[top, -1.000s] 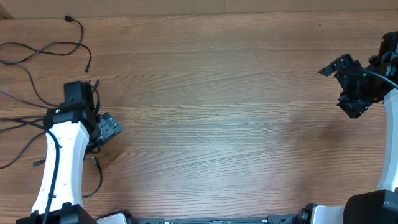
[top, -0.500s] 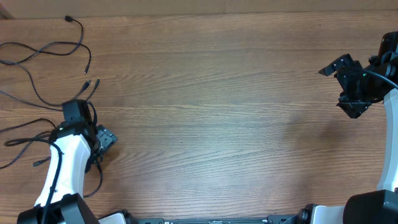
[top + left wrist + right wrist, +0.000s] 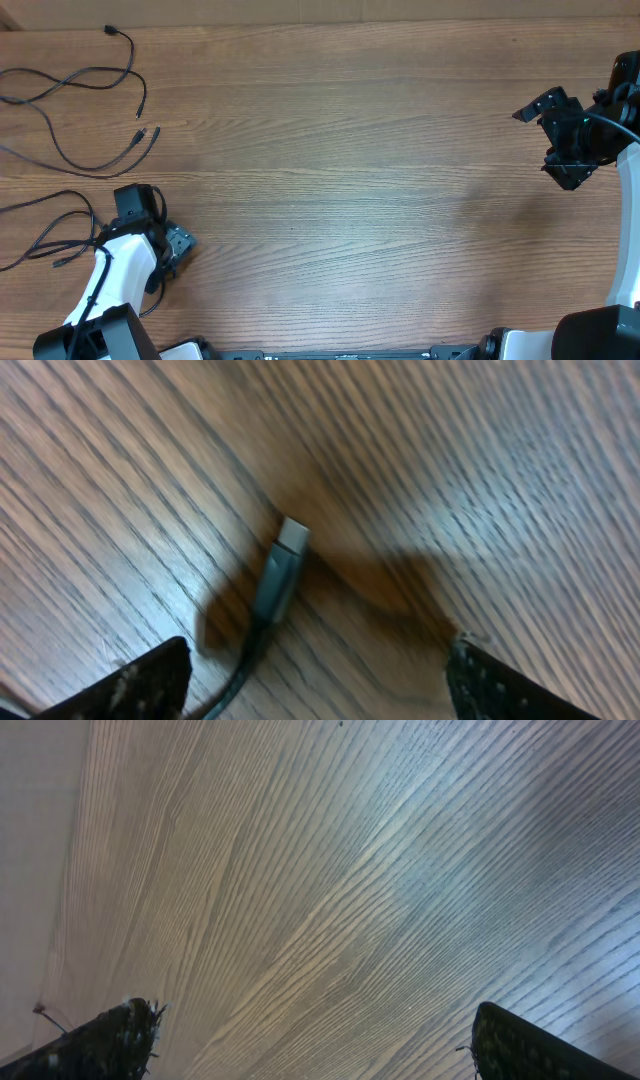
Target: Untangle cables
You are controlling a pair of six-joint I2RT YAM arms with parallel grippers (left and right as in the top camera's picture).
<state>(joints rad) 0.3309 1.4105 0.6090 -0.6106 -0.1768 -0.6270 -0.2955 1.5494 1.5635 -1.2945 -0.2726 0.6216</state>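
Thin black cables (image 3: 70,80) lie in loose loops at the table's far left, with two plug ends (image 3: 147,133) side by side. More strands (image 3: 50,232) run beside the left arm. My left gripper (image 3: 172,248) is open low over the table near the front left. In the left wrist view one cable plug with a silver tip (image 3: 281,568) lies on the wood just ahead of the left gripper (image 3: 320,685), untouched. My right gripper (image 3: 548,145) is open and empty above bare wood at the far right; it also shows in the right wrist view (image 3: 320,1045).
The wooden table (image 3: 350,150) stretches between the arms. Its back edge (image 3: 350,22) runs along the top of the overhead view. The left arm's white link (image 3: 105,285) lies over some strands at the front left.
My left arm has pulled back toward the front edge, uncovering the two plug ends. The strands beside it have shifted a little. The right arm has not moved.
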